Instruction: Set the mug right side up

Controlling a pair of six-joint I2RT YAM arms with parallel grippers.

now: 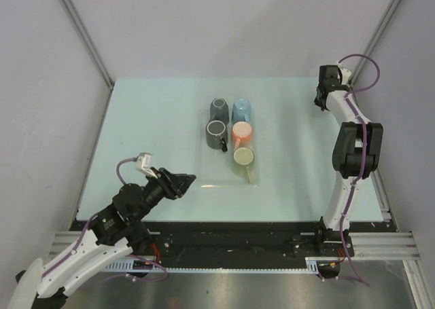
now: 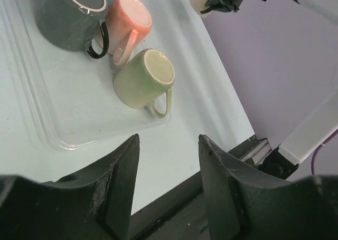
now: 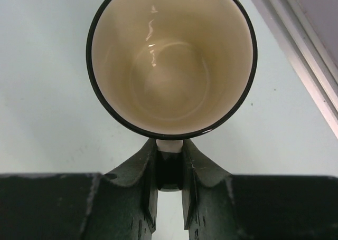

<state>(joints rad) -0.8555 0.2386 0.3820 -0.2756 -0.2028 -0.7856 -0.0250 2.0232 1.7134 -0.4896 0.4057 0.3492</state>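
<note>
A clear plastic tray (image 1: 216, 172) lay mid-way across the pale green table (image 1: 149, 119). It held two columns of mugs. On the left, the rear dark grey ceramic mug (image 1: 219, 108) stood behind the front dark grey ceramic mug (image 1: 217, 134). On the right, the blue ceramic mug (image 1: 242, 110) was farthest, the orange ceramic mug (image 1: 242, 132) in the middle and the green ceramic mug (image 1: 243, 159) nearest. The left gripper (image 1: 187, 182) hung just beside the tray's near-left corner. Well apart, by the table's far-right corner, the right gripper (image 3: 170, 150) held the cream black-rimmed mug (image 3: 171, 66) by its handle.

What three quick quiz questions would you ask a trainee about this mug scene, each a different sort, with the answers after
1. True or false: the left gripper is shut on something.
2. Which part of the cream-lined mug does the right gripper grip? A rim, B handle, C base.
3. Fill in: the clear tray holds ___ mugs.

Key: 1 false, its fingers are apart and hold nothing. 2 B. 3 five.
</note>
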